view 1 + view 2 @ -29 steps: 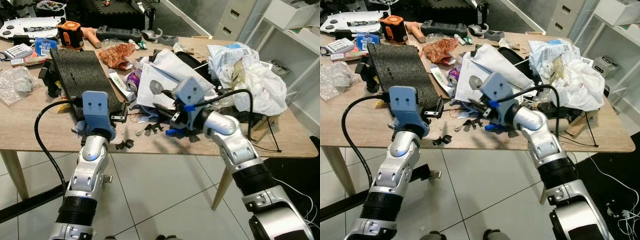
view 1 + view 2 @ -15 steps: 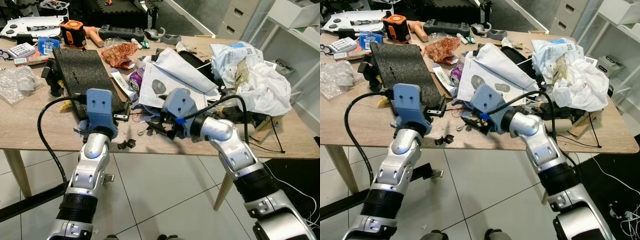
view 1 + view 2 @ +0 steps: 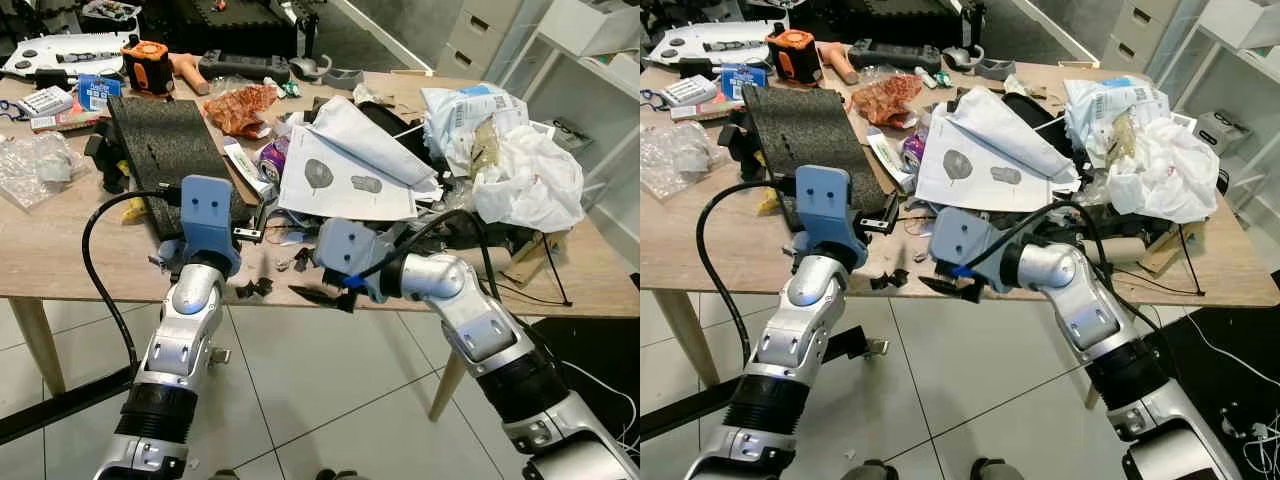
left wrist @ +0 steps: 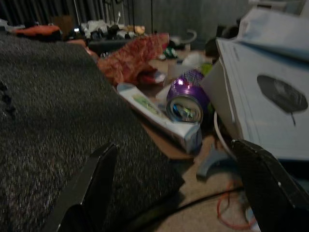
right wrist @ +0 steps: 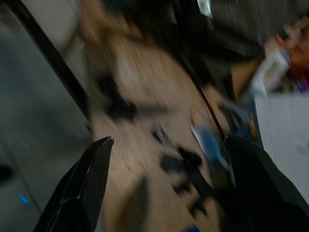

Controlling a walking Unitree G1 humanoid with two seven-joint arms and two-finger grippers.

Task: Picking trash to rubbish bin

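Trash covers the wooden desk point(image 3: 60, 262): small black scraps point(image 3: 254, 289) lie by its front edge, with white papers point(image 3: 350, 170), a purple can point(image 3: 271, 156), a crinkly orange wrapper point(image 3: 238, 106) and a heap of white plastic bags point(image 3: 520, 170) farther back. The right hand point(image 3: 322, 296) is at the front edge, just beside the black scraps, and its two black fingers point(image 5: 82, 188) are spread wide apart with nothing between them. The left hand point(image 3: 252, 222) is a little to the left, over the desk next to a black foam mat point(image 3: 165, 145). Its fingers point(image 4: 94, 183) are spread too and hold nothing, and they point toward the purple can and a white tube point(image 4: 159, 118). An orange tape measure point(image 3: 141, 62) and a black controller point(image 3: 243, 66) sit at the far side. Below is a pale tiled floor point(image 3: 300, 400). White drawers point(image 3: 490, 25) and a shelf point(image 3: 590, 60) stand on the right.
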